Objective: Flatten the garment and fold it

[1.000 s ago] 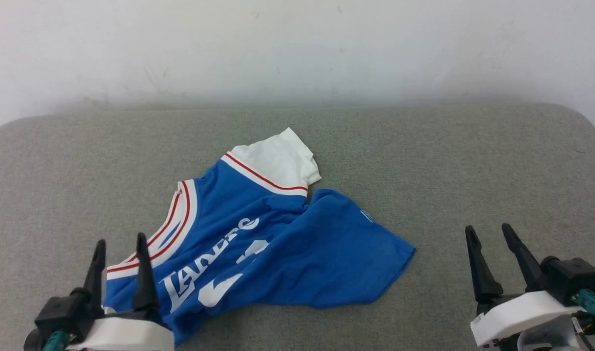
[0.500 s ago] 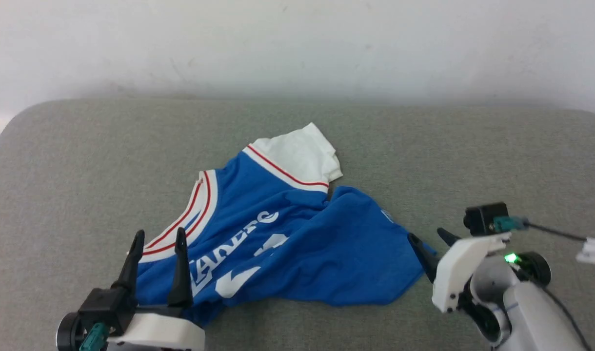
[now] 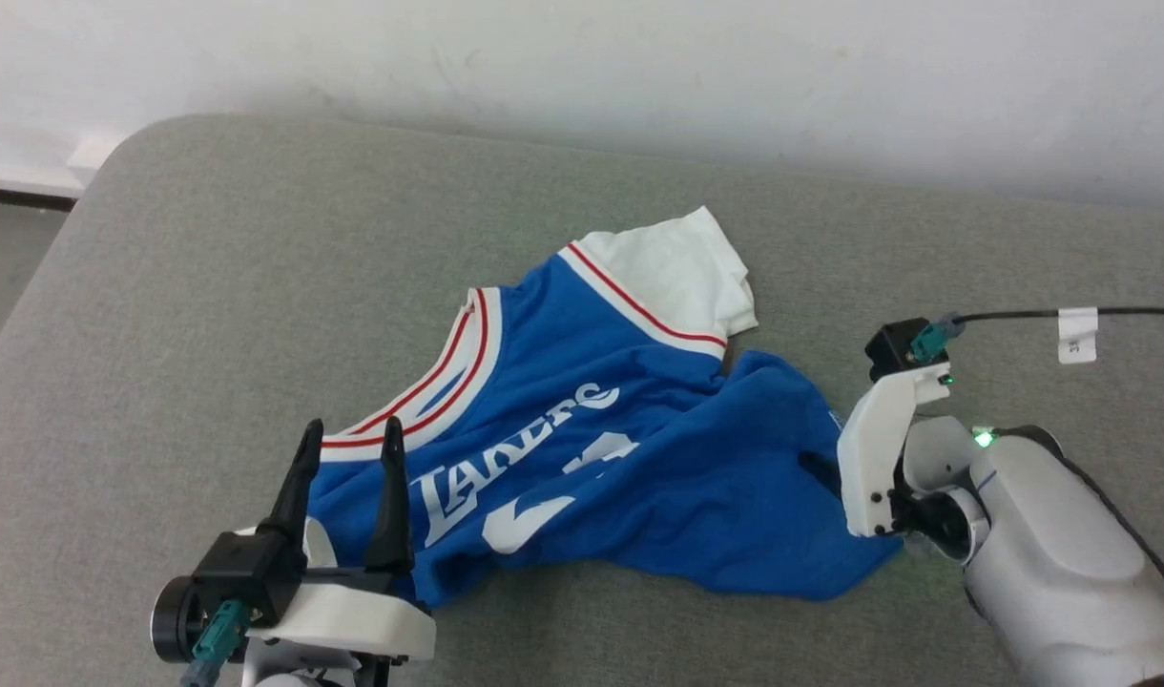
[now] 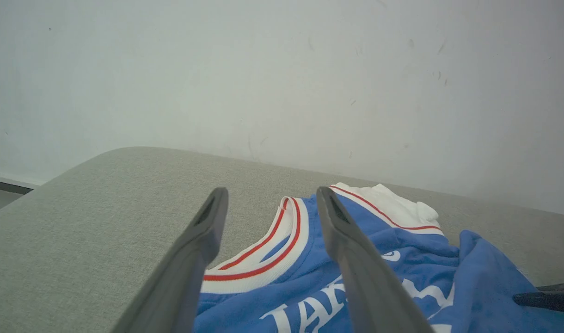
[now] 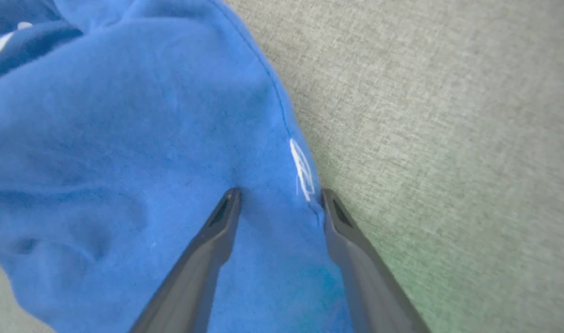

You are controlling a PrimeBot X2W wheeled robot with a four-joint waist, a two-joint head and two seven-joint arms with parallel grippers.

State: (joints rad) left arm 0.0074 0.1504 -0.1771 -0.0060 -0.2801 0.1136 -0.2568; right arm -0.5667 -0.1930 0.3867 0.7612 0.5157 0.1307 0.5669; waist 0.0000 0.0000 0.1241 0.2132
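Note:
The garment lies crumpled on the grey cushion: royal blue, white lettering up, a white red-striped collar to the left and one white sleeve at the back. My left gripper stands open just above the collar end, nothing between its fingers. My right gripper is open and points down at the garment's right hem. One tip presses the blue cloth, the other sits at the hem's edge. In the head view its white mount covers most of the fingers.
The grey padded surface ends in a rounded corner at the far left, with floor beyond. A white wall runs behind. A black cable with a white tag trails from the right wrist.
The head camera has shifted, so the whole scene sits further right. My right arm swung in from the lower right and tipped down onto the garment's right hem. The left gripper stays by the collar.

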